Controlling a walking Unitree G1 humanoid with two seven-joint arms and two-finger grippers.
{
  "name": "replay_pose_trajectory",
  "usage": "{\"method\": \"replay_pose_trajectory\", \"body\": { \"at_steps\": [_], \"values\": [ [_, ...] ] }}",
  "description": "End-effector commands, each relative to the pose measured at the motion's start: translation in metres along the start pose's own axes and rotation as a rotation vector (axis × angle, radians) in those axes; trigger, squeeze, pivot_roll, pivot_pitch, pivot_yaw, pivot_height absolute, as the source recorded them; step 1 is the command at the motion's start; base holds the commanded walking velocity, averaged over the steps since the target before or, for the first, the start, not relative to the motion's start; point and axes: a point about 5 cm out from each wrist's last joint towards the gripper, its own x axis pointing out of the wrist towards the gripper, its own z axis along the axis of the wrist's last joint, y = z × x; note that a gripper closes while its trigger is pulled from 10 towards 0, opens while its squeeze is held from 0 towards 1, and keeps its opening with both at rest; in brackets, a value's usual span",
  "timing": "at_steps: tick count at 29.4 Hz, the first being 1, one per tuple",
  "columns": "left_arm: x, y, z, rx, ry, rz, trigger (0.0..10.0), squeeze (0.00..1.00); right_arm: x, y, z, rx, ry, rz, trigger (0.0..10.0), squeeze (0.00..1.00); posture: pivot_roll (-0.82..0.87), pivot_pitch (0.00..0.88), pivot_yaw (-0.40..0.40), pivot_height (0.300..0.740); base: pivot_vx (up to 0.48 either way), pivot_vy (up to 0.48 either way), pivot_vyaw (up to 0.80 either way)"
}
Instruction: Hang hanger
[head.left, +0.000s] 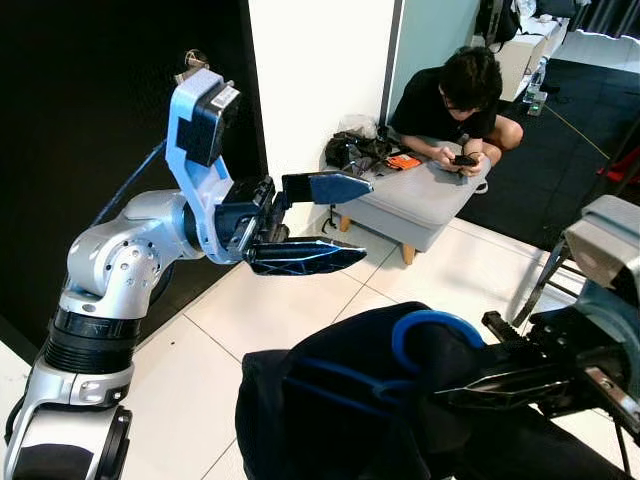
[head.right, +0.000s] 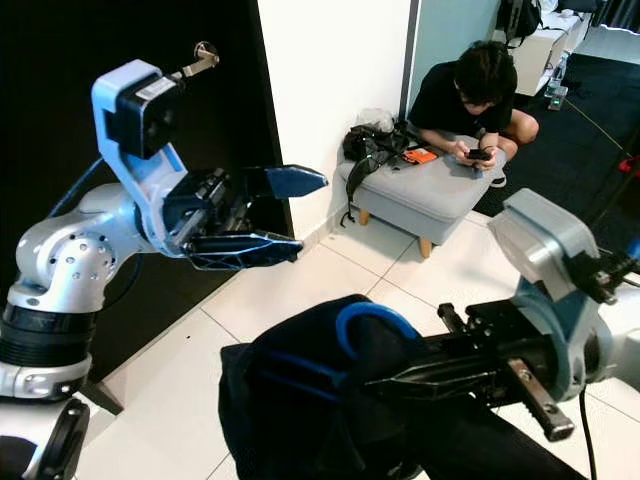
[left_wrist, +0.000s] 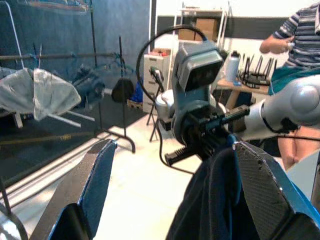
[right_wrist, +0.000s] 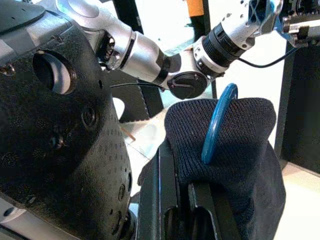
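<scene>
A blue hanger (head.left: 430, 330) carries a dark navy knit garment (head.left: 330, 410) low in front of me. Its curved hook (right_wrist: 217, 125) sticks up out of the cloth. My right gripper (head.right: 390, 380) comes in from the right and is shut on the hanger through the garment. My left gripper (head.left: 320, 225) is raised to the left, above and apart from the garment, with its two black fingers (left_wrist: 90, 185) open and nothing between them. The left wrist view looks across at the right gripper (left_wrist: 215, 135) and the hanging cloth (left_wrist: 215, 200).
A black door with a small metal handle (head.right: 200, 55) stands at the left, a white wall beside it. A person (head.left: 455, 100) sits behind a grey ottoman (head.left: 420, 195). A clothes rack (left_wrist: 120, 75) with hung garments and a second person (left_wrist: 300, 35) stand off to my right.
</scene>
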Motion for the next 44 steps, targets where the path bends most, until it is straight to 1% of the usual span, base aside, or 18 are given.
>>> {"method": "replay_pose_trajectory", "body": {
  "at_steps": [1, 2, 3, 4, 10, 11, 18, 20, 25, 31, 33, 37, 38, 39, 40, 41, 42, 44],
  "values": [
    [-0.002, -0.003, -0.002, 0.007, 0.040, -0.005, 10.0, 0.00, 0.001, 0.001, 0.004, -0.039, -0.006, 0.012, 0.0, 0.00, 0.02, 0.049, 0.032, 0.740, 0.000, 0.000, 0.00],
    [-0.002, -0.003, -0.002, 0.007, 0.040, -0.005, 10.0, 0.00, 0.001, 0.001, 0.004, -0.039, -0.006, 0.012, 0.0, 0.00, 0.02, 0.049, 0.032, 0.740, 0.000, 0.000, 0.00],
    [-0.004, -0.006, -0.005, 0.003, 0.074, -0.021, 10.0, 0.00, 0.001, 0.000, 0.005, -0.043, -0.008, 0.005, 0.0, 0.00, 0.02, 0.049, 0.032, 0.740, 0.000, 0.000, 0.00],
    [-0.006, -0.009, -0.006, -0.007, 0.094, -0.042, 9.4, 0.00, 0.000, -0.002, 0.006, -0.048, -0.009, -0.004, 0.0, 0.00, 0.02, 0.047, 0.031, 0.740, 0.000, 0.000, 0.00],
    [-0.007, -0.014, -0.004, -0.016, 0.100, -0.073, 9.0, 0.00, -0.002, -0.004, 0.008, -0.061, -0.012, -0.020, 0.0, 0.00, 0.02, 0.045, 0.031, 0.740, 0.000, 0.000, 0.00],
    [-0.006, -0.017, -0.002, -0.017, 0.073, -0.089, 8.8, 0.00, -0.004, -0.005, 0.010, -0.070, -0.010, -0.029, 0.0, 0.00, 0.02, 0.041, 0.030, 0.740, 0.000, 0.000, 0.00],
    [-0.002, -0.018, -0.001, -0.016, 0.053, -0.097, 8.7, 0.00, -0.005, -0.007, 0.010, -0.077, -0.006, -0.040, 0.0, 0.00, 0.02, 0.036, 0.029, 0.740, 0.000, 0.000, 0.00],
    [0.005, -0.018, -0.005, -0.010, 0.045, -0.099, 8.7, 0.00, -0.003, -0.008, 0.008, -0.074, -0.002, -0.040, 0.0, 0.00, 0.02, 0.035, 0.030, 0.740, 0.000, 0.000, 0.00],
    [0.015, -0.019, -0.008, -0.012, 0.026, -0.114, 8.7, 0.00, 0.001, -0.012, 0.003, -0.067, 0.004, -0.046, 0.0, 0.00, 0.02, 0.034, 0.032, 0.740, 0.000, 0.000, 0.00],
    [0.021, -0.021, -0.013, -0.030, 0.029, -0.140, 8.5, 0.00, 0.005, -0.017, 0.003, -0.077, -0.009, -0.043, 0.0, 0.00, 0.02, 0.036, 0.035, 0.740, 0.000, 0.000, 0.00],
    [0.021, -0.021, -0.013, -0.032, 0.028, -0.142, 8.3, 0.00, 0.006, -0.018, 0.003, -0.079, -0.011, -0.041, 0.0, 0.00, 0.02, 0.036, 0.035, 0.740, 0.000, 0.000, 0.00],
    [0.021, -0.021, -0.013, -0.032, 0.028, -0.142, 8.3, 0.00, 0.006, -0.018, 0.003, -0.079, -0.011, -0.041, 0.0, 0.00, 0.02, 0.036, 0.035, 0.740, 0.000, 0.000, 0.00],
    [0.022, -0.022, -0.014, -0.035, 0.029, -0.147, 7.6, 0.00, 0.007, -0.019, 0.002, -0.080, -0.012, -0.041, 0.0, 0.00, 0.02, 0.036, 0.035, 0.740, 0.000, 0.000, 0.00],
    [0.022, -0.022, -0.014, -0.035, 0.029, -0.147, 7.6, 0.00, 0.007, -0.019, 0.002, -0.080, -0.012, -0.041, 0.0, 0.00, 0.02, 0.036, 0.035, 0.740, 0.000, 0.000, 0.00],
    [0.022, -0.022, -0.014, -0.037, 0.034, -0.150, 6.5, 0.00, 0.008, -0.021, 0.003, -0.084, -0.015, -0.044, 0.0, 0.00, 0.02, 0.038, 0.037, 0.740, 0.000, 0.000, 0.00],
    [0.022, -0.022, -0.014, -0.037, 0.034, -0.150, 6.5, 0.00, 0.008, -0.021, 0.003, -0.084, -0.015, -0.044, 0.0, 0.00, 0.02, 0.038, 0.037, 0.740, 0.000, 0.000, 0.00],
    [0.023, -0.023, -0.016, -0.040, 0.040, -0.153, 4.9, 0.00, 0.009, -0.023, 0.003, -0.090, -0.020, -0.044, 0.0, 0.00, 0.02, 0.038, 0.037, 0.740, 0.000, 0.000, 0.00],
    [0.023, -0.023, -0.016, -0.040, 0.040, -0.153, 4.9, 0.00, 0.009, -0.023, 0.003, -0.090, -0.020, -0.044, 0.0, 0.00, 0.02, 0.038, 0.037, 0.740, 0.000, 0.000, 0.00]
  ]
}}
